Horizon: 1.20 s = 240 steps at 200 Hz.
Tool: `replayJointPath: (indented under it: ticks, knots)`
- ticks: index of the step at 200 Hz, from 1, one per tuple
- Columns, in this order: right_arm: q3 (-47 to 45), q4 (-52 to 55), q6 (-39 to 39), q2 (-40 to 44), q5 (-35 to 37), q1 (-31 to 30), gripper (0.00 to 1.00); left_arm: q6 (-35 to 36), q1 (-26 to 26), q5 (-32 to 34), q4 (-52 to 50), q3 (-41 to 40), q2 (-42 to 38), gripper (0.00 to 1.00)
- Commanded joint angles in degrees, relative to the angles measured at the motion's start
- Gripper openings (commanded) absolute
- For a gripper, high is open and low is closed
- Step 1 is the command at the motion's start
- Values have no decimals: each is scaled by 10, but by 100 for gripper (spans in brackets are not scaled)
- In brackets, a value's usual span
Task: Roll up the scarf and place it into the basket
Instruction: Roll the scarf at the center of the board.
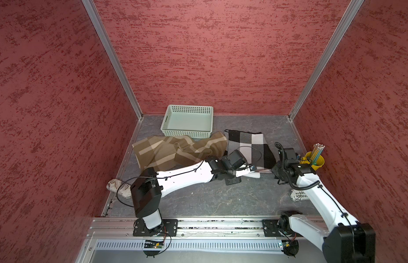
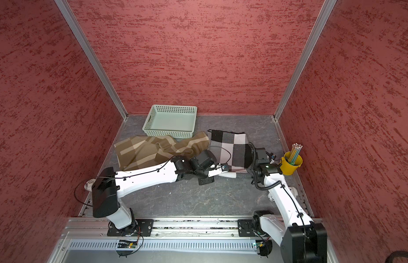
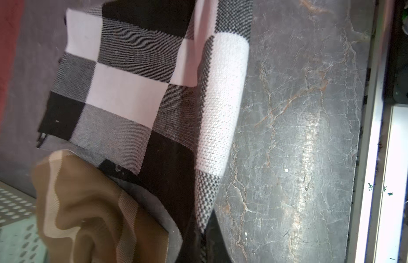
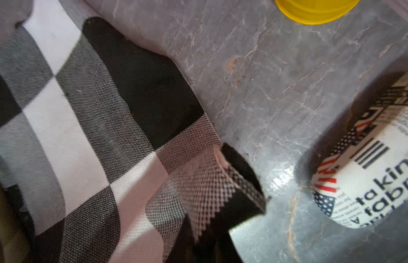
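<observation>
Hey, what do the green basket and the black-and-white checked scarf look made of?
The basket: likely moulded plastic, smooth matte mint, given the uniform holes in its walls. The checked scarf: soft woven fabric, matte; thread weave shows close up and its edge curls limply.

Both top views look steeply down from high above the aluminium rail (image 1: 198, 222), facing the back wall (image 1: 221, 57). They sit far enough off to take in the whole surface (image 1: 221, 200) and share nearly everything, with the checked scarf (image 1: 248, 143) near mid-frame and the basket (image 1: 186, 134) beyond it. The left wrist camera sits close over the scarf's near fold, catching the basket's corner and the rail. The right wrist camera sits close over the scarf's corner towards the yellow bucket (image 4: 312, 11), with a printed roll (image 4: 369, 182) beside the scarf. All four views share the scarf.
</observation>
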<state>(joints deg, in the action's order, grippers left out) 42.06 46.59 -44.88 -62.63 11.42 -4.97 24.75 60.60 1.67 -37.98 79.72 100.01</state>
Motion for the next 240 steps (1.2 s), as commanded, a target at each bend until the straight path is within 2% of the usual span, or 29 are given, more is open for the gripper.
replayJointPath:
  ticks: [1,41,88,114,121,153,160,170,174,187,201,225,240]
  knots:
    - [25,-1,29,-37,73,5,19,-42,-29,-38,-32,33,58,0]
    - [54,-43,42,-106,73,6,23,-59,-81,-126,-40,123,150,0]
    - [52,-83,44,-140,66,8,23,-60,-104,-155,-26,159,218,0]
    - [64,-86,56,-142,54,8,23,-75,-116,-138,-51,207,266,0]
    - [63,-87,58,-137,49,8,23,-82,-117,-129,-49,216,272,7]
    - [31,-103,51,-94,-15,6,25,-116,-117,-99,-23,230,279,11]
    - [23,-106,50,-86,-28,5,26,-126,-118,-74,-18,223,274,17]
    - [12,-116,54,-76,-51,5,29,-137,-119,-37,-15,209,263,37]
    - [8,-120,58,-73,-63,5,30,-138,-120,-24,-12,201,256,40]
    - [-1,-139,75,-74,-108,4,31,-141,-121,9,6,164,222,42]
    - [-11,-152,87,-81,-136,3,30,-139,-120,16,49,109,172,45]
    - [-34,-170,95,-102,-146,2,30,-84,-105,-27,194,-33,68,48]
    - [-39,-186,94,-129,-152,2,30,-18,-87,-72,284,-112,26,48]
